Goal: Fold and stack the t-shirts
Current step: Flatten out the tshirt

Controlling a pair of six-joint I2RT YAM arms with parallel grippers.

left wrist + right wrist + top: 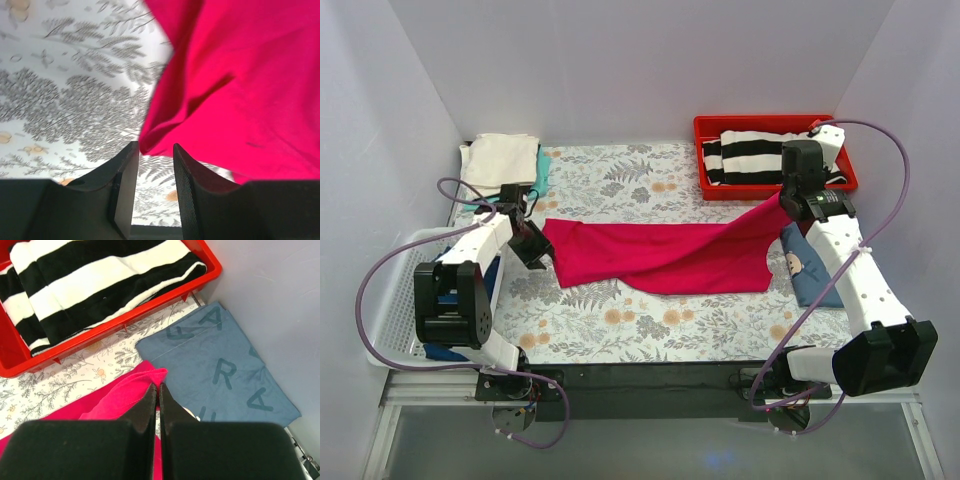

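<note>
A crimson-red t-shirt (660, 255) lies spread across the middle of the floral table, and its right corner is lifted. My right gripper (788, 200) is shut on that corner (120, 395), the cloth pinched between the tips of the gripper (158, 386). My left gripper (535, 250) sits at the shirt's left edge. In the left wrist view the left gripper (155, 146) is open, and the red hem (240, 90) lies just beyond its tips with only table between the jaws. A navy-blue t-shirt (220, 365) lies flat under the right arm. A cream folded tee (502, 160) sits on a teal one (544, 165) at the back left.
A red tray (705, 130) at the back right holds a black-and-white striped garment (760, 155). A white basket (395, 300) stands off the table's left edge. White walls close in the back and both sides.
</note>
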